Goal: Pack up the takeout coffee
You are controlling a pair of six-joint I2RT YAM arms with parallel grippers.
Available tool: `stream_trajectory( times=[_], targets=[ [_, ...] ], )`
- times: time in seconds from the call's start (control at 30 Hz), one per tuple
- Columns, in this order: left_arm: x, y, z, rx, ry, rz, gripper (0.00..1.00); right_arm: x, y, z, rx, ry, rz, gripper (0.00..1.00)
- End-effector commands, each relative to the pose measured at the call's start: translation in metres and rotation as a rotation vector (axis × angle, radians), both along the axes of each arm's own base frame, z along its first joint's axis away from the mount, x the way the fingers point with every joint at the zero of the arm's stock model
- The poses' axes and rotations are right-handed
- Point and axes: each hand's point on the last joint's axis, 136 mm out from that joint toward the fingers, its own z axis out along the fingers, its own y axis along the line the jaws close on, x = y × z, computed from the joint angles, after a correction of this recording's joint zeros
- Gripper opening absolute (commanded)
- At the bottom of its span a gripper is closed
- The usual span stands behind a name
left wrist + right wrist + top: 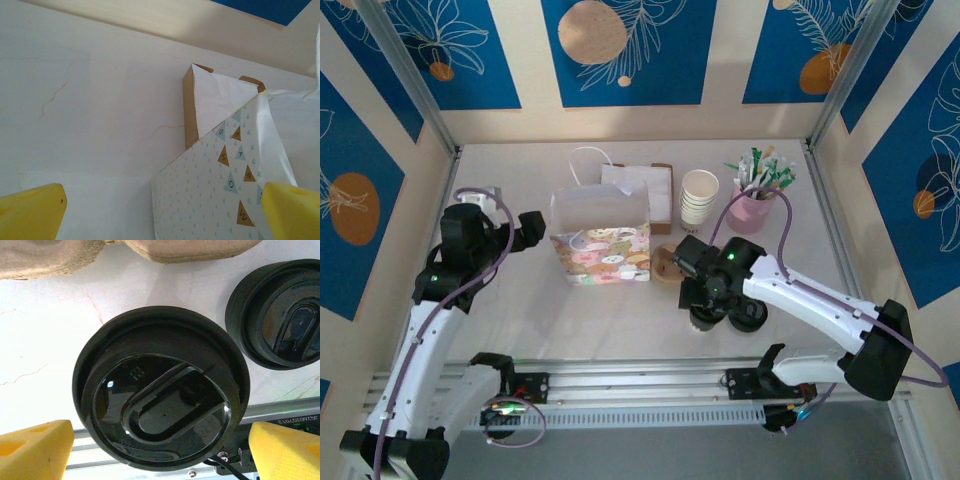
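Two dark takeout cups with round black plastic lids stand near the front edge of the pale table [570, 320], just ahead of the right arm's base rail. The right gripper [706, 300] hangs straight over the left one, the takeout coffee [703, 322]; from the wrist camera its lid [160, 410] sits between the two yellow fingertips [35, 450], which stand wide on either side without touching it, so the jaws are open and hold nothing. The second black-lidded cup [277, 315] stands just beside it, apart by a narrow strip of table. A brown pulp cup carrier [667, 266] lies just behind the cups, between them and a paper gift bag printed with pastel cartoon figures [602, 255], which stands upright near the middle of the table. Behind the bag rests a flat brown paper package with white sheets on it [645, 185], then a stack of white paper cups [698, 197], then a pink cup stuffed with green-and-white sachets and sticks [753, 205]. The left gripper [530, 228] hovers just left of the gift bag; in its own view the yellow fingertips [30, 212] are spread as wide as the frame, open on nothing, with the bag's bunting-printed side panel [200, 195] ahead of them.
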Motion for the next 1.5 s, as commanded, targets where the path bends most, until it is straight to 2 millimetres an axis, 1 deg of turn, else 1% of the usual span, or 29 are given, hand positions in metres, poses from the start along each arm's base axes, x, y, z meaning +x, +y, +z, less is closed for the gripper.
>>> stream_trajectory(
  times=[0.0,0.1,0.3,0.5,0.6,0.67,0.7,1.1,1.17,1.23,1.3,1.37,1.47],
  targets=[
    [0.002,-0.001,0.003,-0.009,-0.013,-0.015,1.0,-0.002,-0.006,-0.006,-0.026,0.015,0.002,0.89],
    [0.002,-0.002,0.003,-0.011,-0.011,-0.018,0.99,-0.001,-0.005,-0.008,-0.018,0.014,-0.001,0.86],
    [0.002,-0.003,0.001,-0.015,-0.006,-0.024,0.99,0.0,-0.004,-0.012,-0.017,0.015,0.003,0.85],
    [0.003,-0.004,0.001,-0.02,-0.003,-0.024,0.99,0.0,-0.004,-0.023,-0.016,0.033,-0.002,0.85],
    [0.003,-0.004,0.0,-0.024,-0.001,-0.025,0.99,-0.001,-0.006,-0.026,-0.019,0.041,-0.006,0.82],
    [0.004,-0.004,0.0,-0.024,0.0,-0.026,1.0,-0.002,-0.007,-0.026,-0.024,0.041,-0.014,0.77],
    [0.004,-0.004,0.0,-0.024,0.001,-0.026,0.99,-0.002,-0.008,-0.027,-0.025,0.042,-0.017,0.77],
    [0.004,-0.005,-0.001,-0.025,0.003,-0.028,0.99,0.001,-0.005,-0.024,-0.002,0.025,-0.011,0.77],
    [0.004,-0.005,-0.001,-0.022,0.002,-0.028,0.99,0.001,-0.005,-0.018,0.0,0.018,-0.001,0.76],
    [0.004,-0.004,0.0,-0.014,0.001,-0.026,1.0,0.003,-0.005,-0.008,0.004,0.0,0.025,0.76],
    [0.005,-0.002,0.002,-0.002,-0.002,-0.02,1.0,0.005,-0.001,0.007,0.022,-0.035,0.079,0.73],
    [0.005,-0.002,0.01,0.0,-0.009,-0.027,1.0,0.007,0.007,0.027,0.053,-0.091,0.163,0.71],
    [0.006,-0.011,0.023,-0.012,-0.011,-0.073,1.0,0.007,0.018,0.056,0.101,-0.152,0.276,0.69]
  ],
)
